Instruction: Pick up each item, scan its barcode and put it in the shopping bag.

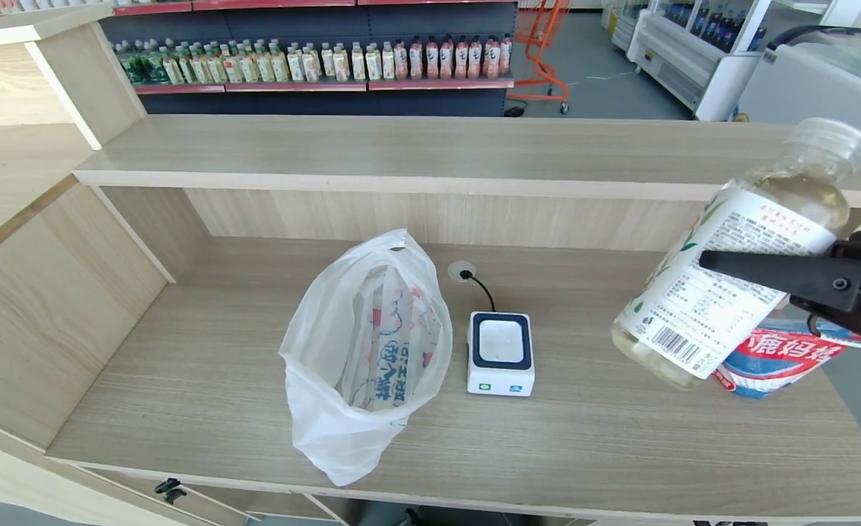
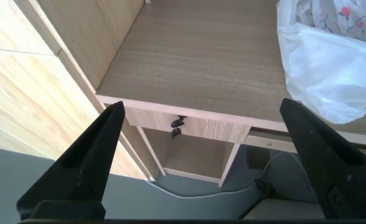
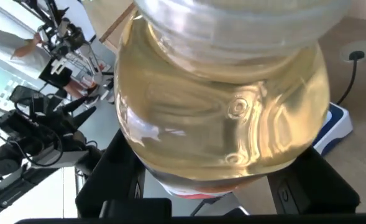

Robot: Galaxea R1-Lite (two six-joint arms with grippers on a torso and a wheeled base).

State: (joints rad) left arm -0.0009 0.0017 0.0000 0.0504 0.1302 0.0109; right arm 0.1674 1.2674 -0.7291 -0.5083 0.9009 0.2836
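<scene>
Over the counter (image 1: pixel 583 431) the right hand (image 1: pixel 762 272) clasps a slanted bottle (image 1: pixel 686 321), cap up and rightward.

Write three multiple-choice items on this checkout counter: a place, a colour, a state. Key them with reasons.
1. The scanner stands: A) inside the shopping bag B) on the counter, right of the bag C) on a chair
2. The liquid in the bottle is: A) red B) pale yellow C) blue
3. The left claw is: A) shut on the bag B) shut on a box C) open, empty

1 B: it sits on the wood beside the bag.
2 B: yellowish liquid shows through clear plastic.
3 C: it gapes wide with nothing in it.
</scene>
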